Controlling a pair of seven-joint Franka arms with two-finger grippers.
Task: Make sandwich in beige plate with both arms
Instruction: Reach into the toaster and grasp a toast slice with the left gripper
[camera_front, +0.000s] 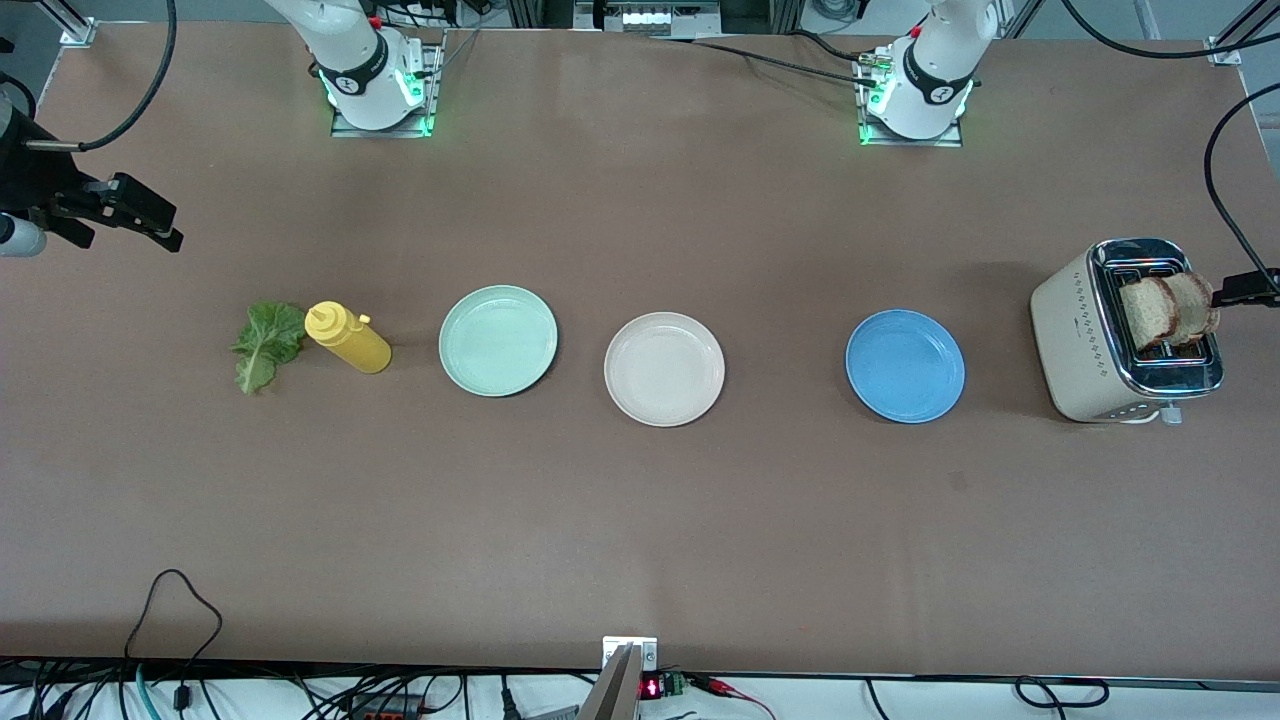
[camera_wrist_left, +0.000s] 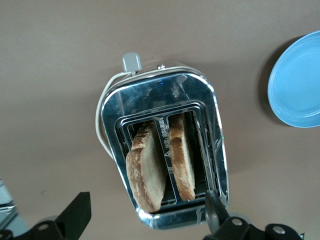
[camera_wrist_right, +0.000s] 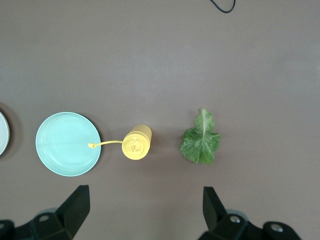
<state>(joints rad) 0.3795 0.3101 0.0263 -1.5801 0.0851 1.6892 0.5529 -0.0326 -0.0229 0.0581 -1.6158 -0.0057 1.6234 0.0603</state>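
Nothing is assembled yet: the beige plate (camera_front: 664, 368) sits bare at table centre; both bread slices (camera_front: 1168, 310) stand in the toaster (camera_front: 1085, 335) at its 3 o'clock, the lettuce leaf (camera_front: 266, 345) at its 9 o'clock; the left gripper (camera_wrist_left: 145, 220) hangs wide over the toaster; the right gripper (camera_wrist_right: 145, 212) hangs wide over the right arm's end of the table, gripping nothing.

My left gripper (camera_wrist_left: 142, 215) open over the toaster (camera_front: 1085, 345), two bread slices (camera_front: 1165, 308) in its slots, my right gripper (camera_wrist_right: 145, 210) open above lettuce (camera_front: 265, 343) beside the bottle (camera_front: 347, 337), three plates (camera_front: 664, 368) in a row between bottle and toaster.
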